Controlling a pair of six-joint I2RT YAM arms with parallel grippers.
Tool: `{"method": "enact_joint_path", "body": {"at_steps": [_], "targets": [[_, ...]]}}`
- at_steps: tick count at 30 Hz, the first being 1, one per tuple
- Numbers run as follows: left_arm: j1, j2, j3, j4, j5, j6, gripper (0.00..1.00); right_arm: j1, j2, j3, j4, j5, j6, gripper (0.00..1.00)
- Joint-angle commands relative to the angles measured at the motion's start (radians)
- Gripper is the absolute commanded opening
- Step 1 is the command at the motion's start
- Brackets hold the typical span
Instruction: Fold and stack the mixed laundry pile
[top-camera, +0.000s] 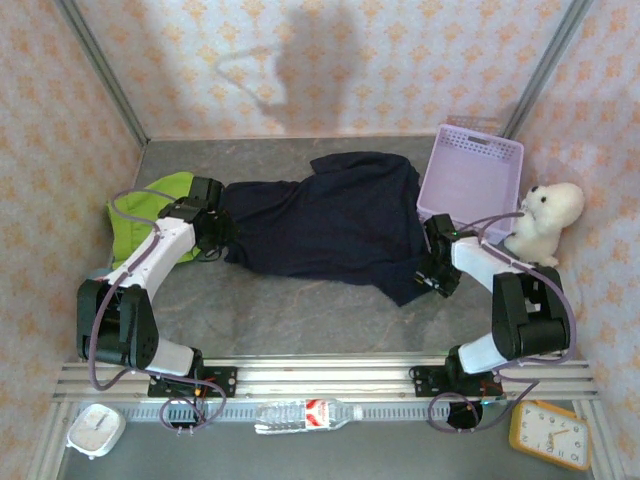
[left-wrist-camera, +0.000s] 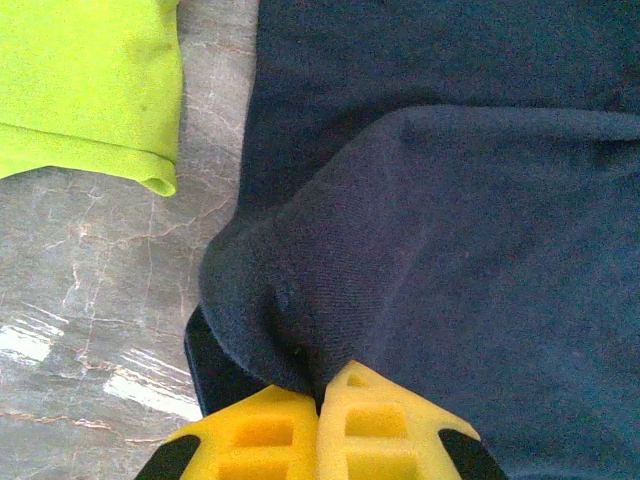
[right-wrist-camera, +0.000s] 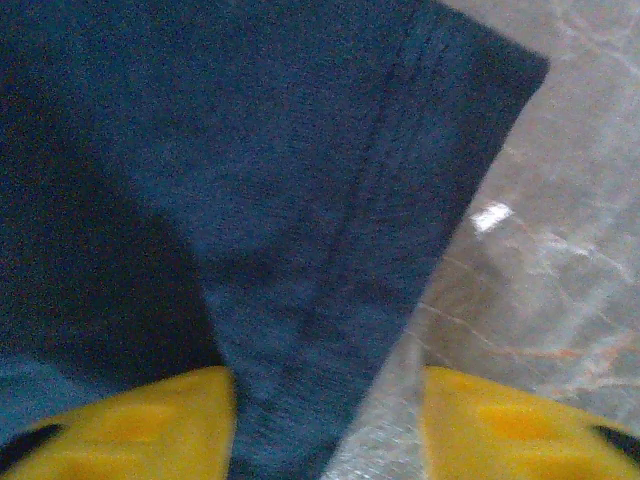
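Note:
The dark navy garment (top-camera: 330, 225) lies spread across the middle of the table. My left gripper (top-camera: 222, 235) is at its left edge, and in the left wrist view the yellow jaws (left-wrist-camera: 325, 385) are shut on a pinched fold of navy cloth (left-wrist-camera: 450, 200). The lime-green garment (top-camera: 150, 215) lies left of it, with its hem visible (left-wrist-camera: 80, 80). My right gripper (top-camera: 428, 280) is at the navy garment's lower right corner. Its jaws (right-wrist-camera: 325, 420) stand apart, with the hemmed corner of navy cloth (right-wrist-camera: 250, 150) lying between them.
A lavender perforated basket (top-camera: 470, 175) stands at the back right, with a white plush bear (top-camera: 545, 222) beside it. Along the near edge lie a water bottle (top-camera: 305, 413), a white clock (top-camera: 95, 430) and a yellow clock (top-camera: 550, 435). Papered walls enclose the table.

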Motion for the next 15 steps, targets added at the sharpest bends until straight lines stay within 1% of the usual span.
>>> {"method": "enact_joint_path", "body": {"at_steps": [1,2,3,6,8,10,13,15], "targets": [[0.01,0.018,0.006,0.012,0.013,-0.003,0.0,0.002,0.037,0.012,0.073,-0.001,0.037,0.14],[0.01,0.02,0.013,0.013,0.02,-0.003,0.0,0.003,0.029,0.023,0.055,0.0,0.034,0.04],[0.009,0.019,0.018,0.013,0.025,-0.003,0.0,0.003,0.017,0.035,0.037,-0.009,0.029,0.0],[0.011,0.001,0.049,-0.003,0.036,0.004,0.0,0.003,-0.088,0.097,-0.052,-0.071,0.025,0.0],[0.017,-0.025,0.089,-0.024,0.046,0.019,0.0,0.003,-0.191,0.19,-0.148,-0.099,0.023,0.0],[0.025,-0.043,0.137,-0.037,0.046,0.037,0.0,0.003,-0.266,0.298,-0.237,-0.091,0.021,0.0],[0.04,-0.024,0.227,-0.049,0.033,0.064,0.0,0.0,-0.289,0.44,-0.294,-0.079,0.01,0.0],[0.048,0.02,0.283,-0.051,0.009,0.075,0.0,-0.002,-0.275,0.507,-0.289,-0.076,0.0,0.0]]}}
